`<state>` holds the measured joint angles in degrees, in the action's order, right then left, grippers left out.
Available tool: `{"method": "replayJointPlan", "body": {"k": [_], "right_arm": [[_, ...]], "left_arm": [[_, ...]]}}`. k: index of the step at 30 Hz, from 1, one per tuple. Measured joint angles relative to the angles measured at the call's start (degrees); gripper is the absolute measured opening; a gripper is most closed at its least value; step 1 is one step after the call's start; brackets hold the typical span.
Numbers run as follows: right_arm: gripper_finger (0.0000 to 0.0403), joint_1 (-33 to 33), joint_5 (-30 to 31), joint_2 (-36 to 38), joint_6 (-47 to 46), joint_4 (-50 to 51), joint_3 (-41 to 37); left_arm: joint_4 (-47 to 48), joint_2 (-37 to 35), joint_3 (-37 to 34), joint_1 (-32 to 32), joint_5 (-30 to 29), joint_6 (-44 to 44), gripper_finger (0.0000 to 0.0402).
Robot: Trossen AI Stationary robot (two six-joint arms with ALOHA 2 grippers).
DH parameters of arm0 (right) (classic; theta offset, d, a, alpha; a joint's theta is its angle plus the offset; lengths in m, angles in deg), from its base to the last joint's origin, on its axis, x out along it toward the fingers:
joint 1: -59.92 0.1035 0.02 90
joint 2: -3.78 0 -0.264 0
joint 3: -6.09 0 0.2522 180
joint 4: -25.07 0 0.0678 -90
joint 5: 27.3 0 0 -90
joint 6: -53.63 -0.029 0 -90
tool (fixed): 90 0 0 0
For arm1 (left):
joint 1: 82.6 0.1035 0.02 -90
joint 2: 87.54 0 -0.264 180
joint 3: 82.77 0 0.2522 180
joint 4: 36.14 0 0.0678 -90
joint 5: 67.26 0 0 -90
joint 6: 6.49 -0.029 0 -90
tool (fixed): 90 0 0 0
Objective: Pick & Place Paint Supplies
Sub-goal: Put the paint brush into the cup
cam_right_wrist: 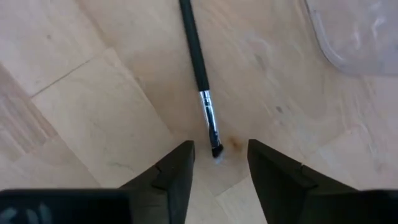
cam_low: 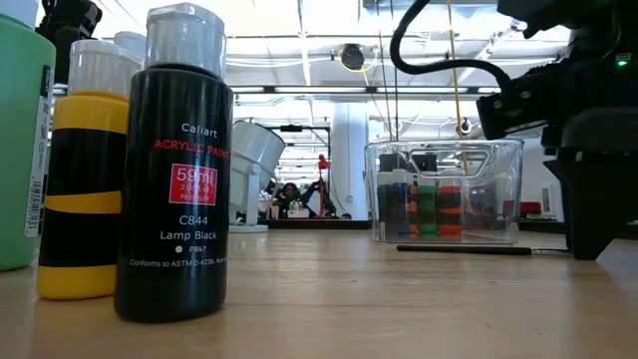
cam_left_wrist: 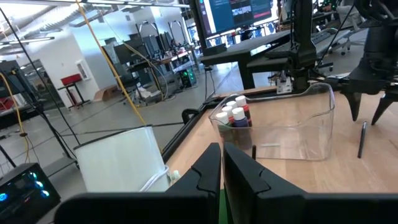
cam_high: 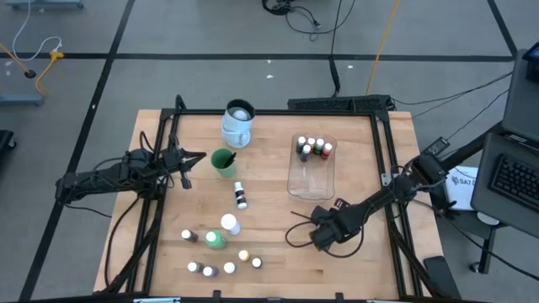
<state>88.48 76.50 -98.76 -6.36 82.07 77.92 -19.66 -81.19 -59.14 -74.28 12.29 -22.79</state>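
Note:
A thin dark-handled brush (cam_right_wrist: 200,68) lies flat on the wooden table, near the clear tub (cam_high: 312,178); it also shows in the low view (cam_low: 469,249). My right gripper (cam_right_wrist: 221,165) is open and points down, one finger on each side of the brush's bristle tip (cam_right_wrist: 216,149) without touching it. Several tiny white-capped bottles (cam_high: 310,149) stand inside the tub. More small bottles (cam_high: 241,195) and the larger green bottle (cam_high: 216,240) stand or lie on the near half of the table. My left gripper (cam_high: 192,158) is shut, above the table's left side beside a small green cup (cam_high: 223,162).
The white-and-pale-blue mug (cam_high: 237,123) stands at the far middle, behind the green cup. A black bottle (cam_low: 174,170) and a yellow one (cam_low: 85,170) stand close to the low camera. A black frame (cam_high: 379,126) runs round the table's edges.

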Motion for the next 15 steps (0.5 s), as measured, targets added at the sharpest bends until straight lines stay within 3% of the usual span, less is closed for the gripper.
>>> {"method": "replayJointPlan", "body": {"k": [5, 13, 15], "right_arm": [[0.0116, -0.08, -0.22, -0.09, 4.1, -0.62, -0.04], [0.0014, -0.88, -3.97, -0.22, 5.84, -1.74, -0.09], [0.0008, -0.86, -4.74, -0.22, 6.73, -2.39, -0.11]], "left_arm": [[0.0, 0.01, 0.02, 0.0, 0.0, 0.0, 0.0024], [-0.01, 0.01, 0.04, -0.01, 0.04, 0.28, 0.0024], [-0.02, 0.0, 0.04, 0.0, 0.04, 0.28, 0.0024]]}}
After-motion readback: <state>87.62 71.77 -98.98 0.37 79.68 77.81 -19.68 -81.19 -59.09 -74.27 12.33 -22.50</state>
